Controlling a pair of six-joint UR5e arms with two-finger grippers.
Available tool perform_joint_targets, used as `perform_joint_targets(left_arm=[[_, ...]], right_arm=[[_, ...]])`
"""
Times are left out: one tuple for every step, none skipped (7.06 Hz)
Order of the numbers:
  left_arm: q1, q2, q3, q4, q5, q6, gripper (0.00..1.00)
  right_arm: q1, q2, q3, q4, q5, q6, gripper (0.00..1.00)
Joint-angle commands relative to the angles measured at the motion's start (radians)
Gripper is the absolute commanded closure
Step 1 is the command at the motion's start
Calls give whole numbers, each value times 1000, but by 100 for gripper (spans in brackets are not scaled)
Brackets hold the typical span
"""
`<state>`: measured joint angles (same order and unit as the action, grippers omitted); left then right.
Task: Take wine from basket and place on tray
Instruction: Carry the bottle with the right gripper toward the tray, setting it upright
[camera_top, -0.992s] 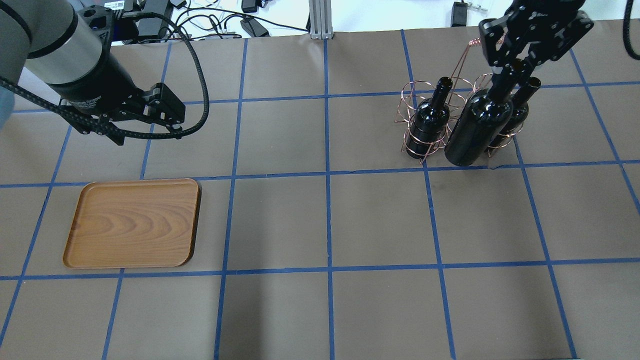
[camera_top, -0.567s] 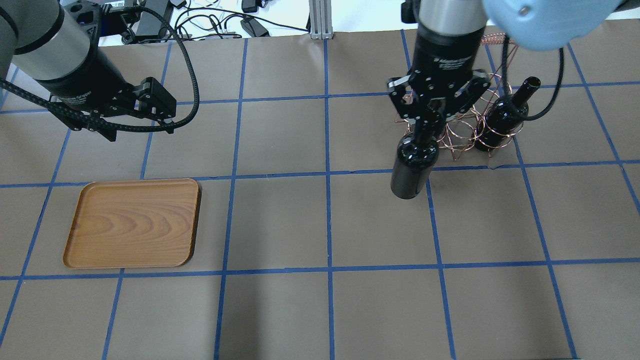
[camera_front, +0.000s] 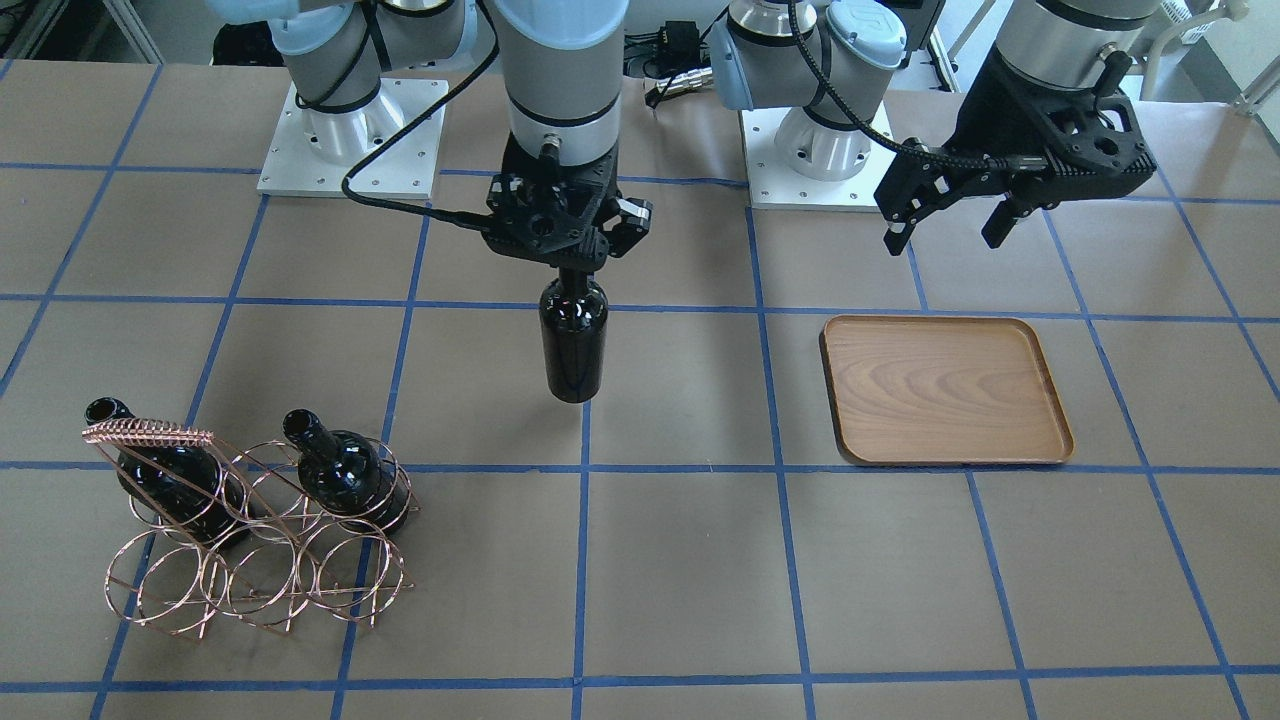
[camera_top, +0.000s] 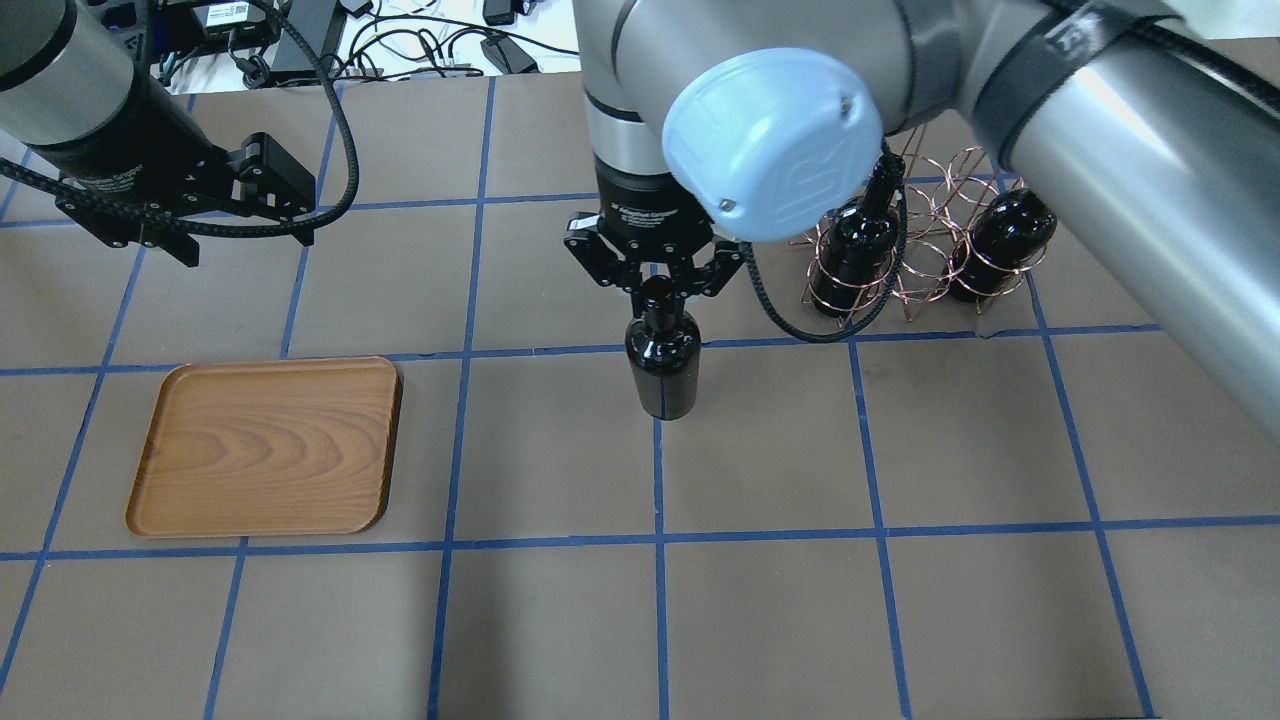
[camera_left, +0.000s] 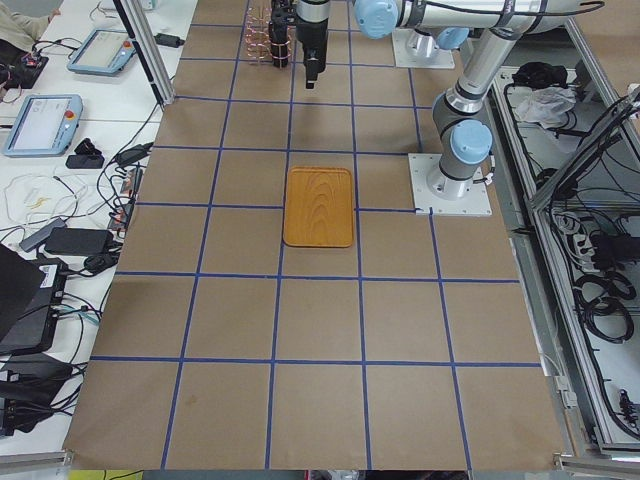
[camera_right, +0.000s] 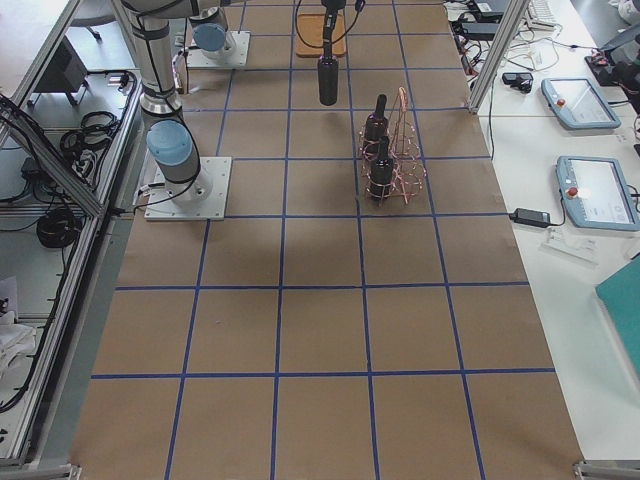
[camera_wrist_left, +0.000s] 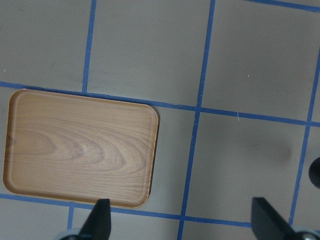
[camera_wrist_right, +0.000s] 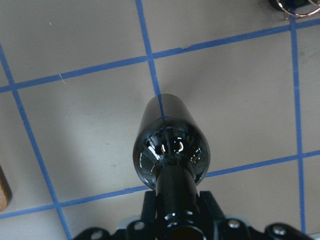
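Overhead exterior view: open brown table (camera_top: 760, 600) surrounds the tray (camera_top: 265, 445) on every side, its low rim clear of both arms. The wine (camera_top: 662, 370) hangs upright above the table, well apart from the tray and between it and the basket (camera_top: 925, 250), where two more bottles (camera_top: 850, 250) stand in the rings. Glossy black, it has rounded shoulders that catch the lights below a slim neck. The right gripper (camera_top: 655, 285) clamps that neck near the mouth, with the body hanging below the fingers. Just beyond the tray's far edge, the left gripper (camera_front: 943, 232) hovers with its fingers spread.
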<state>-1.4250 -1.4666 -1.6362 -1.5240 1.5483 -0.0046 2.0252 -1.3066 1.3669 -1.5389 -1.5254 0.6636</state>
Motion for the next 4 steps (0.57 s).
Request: perform_joint_targets(left_arm=[[8, 3, -1, -1, -2, 0, 0], [6, 3, -1, 1, -7, 0, 0], [6, 3, -1, -1, -5, 0, 0], [3, 6, -5, -4, -5, 0, 0]], right_arm=[[104, 103, -54, -78, 4, 178, 74], [115, 112, -60, -78, 5, 209, 74], [116, 113, -58, -76, 5, 221, 74], [118, 113, -57, -75, 25, 223, 70]])
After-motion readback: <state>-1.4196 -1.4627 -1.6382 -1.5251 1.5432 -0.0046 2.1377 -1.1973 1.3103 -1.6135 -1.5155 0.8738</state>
